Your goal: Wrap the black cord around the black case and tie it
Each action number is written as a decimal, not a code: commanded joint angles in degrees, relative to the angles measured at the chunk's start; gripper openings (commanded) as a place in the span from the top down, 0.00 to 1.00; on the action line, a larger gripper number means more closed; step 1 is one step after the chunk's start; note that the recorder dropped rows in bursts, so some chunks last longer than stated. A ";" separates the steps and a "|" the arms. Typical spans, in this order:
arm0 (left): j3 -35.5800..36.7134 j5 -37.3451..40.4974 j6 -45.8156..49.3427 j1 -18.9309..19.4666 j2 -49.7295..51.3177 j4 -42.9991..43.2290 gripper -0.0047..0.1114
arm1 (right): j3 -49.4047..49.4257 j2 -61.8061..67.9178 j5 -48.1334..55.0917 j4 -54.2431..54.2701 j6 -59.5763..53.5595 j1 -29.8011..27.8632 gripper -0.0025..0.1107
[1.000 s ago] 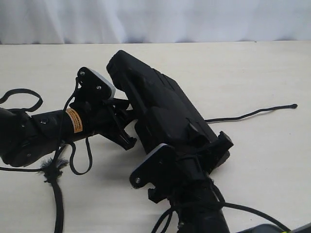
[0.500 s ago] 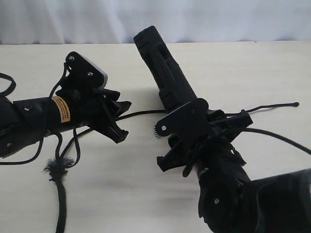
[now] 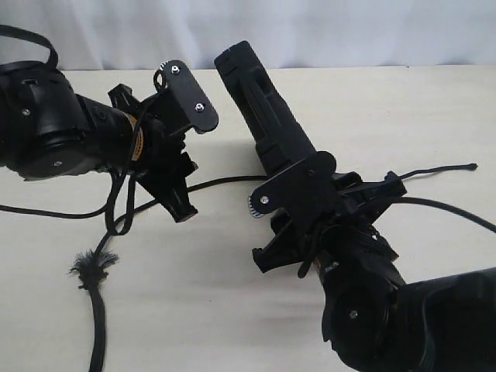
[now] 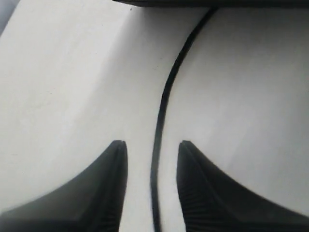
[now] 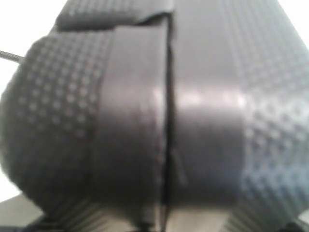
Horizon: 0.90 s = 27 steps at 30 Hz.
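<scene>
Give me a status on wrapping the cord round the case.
Done: the right pincer grips the black case, tipped up. In hand: the open left pincer straddles the black cord on the table. Left: no turn around the case shows, and no knot.

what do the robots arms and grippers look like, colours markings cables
Both arms are matte black with round joints. The left arm carries an orange label near the wrist and a thin black cable looping over it. Each wrist has a flat black plate with silver screws. The left gripper's fingers are dark, tapered and ribbed.
</scene>
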 commanded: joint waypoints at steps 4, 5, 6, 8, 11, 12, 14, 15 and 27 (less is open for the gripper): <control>-0.41 16.06 15.40 -0.14 -0.40 14.75 0.66 | 0.03 -0.63 1.82 0.03 -0.63 -0.11 0.94; -0.06 18.59 20.41 -0.14 -0.29 14.47 0.66 | 0.03 -0.63 1.82 0.03 -0.63 -0.11 0.94; 0.80 20.77 26.33 -0.14 -0.29 13.84 0.66 | 0.03 -0.63 1.82 0.03 -0.63 -0.11 0.94; 4.21 24.23 48.27 -0.14 -0.29 10.63 0.66 | 0.03 -0.63 1.84 0.03 -1.05 -0.11 0.94; 11.50 21.55 83.74 -0.14 -0.29 9.21 0.66 | 0.03 -0.63 1.84 0.03 -1.05 -0.11 0.94; 12.86 19.14 88.30 -0.14 -0.29 9.21 0.66 | 0.03 -0.63 1.84 0.03 -1.05 -0.11 0.94; 16.11 12.85 91.36 -0.14 -0.29 8.81 0.66 | 0.03 -0.63 1.84 0.03 -1.05 -0.11 0.94; 17.18 10.96 91.36 -0.14 -0.29 8.75 0.66 | 0.03 -0.63 1.84 0.03 -1.05 -0.11 0.94; 19.46 8.16 91.36 -0.03 2.84 8.33 0.66 | 0.03 -0.63 1.84 0.03 -1.05 -0.11 0.94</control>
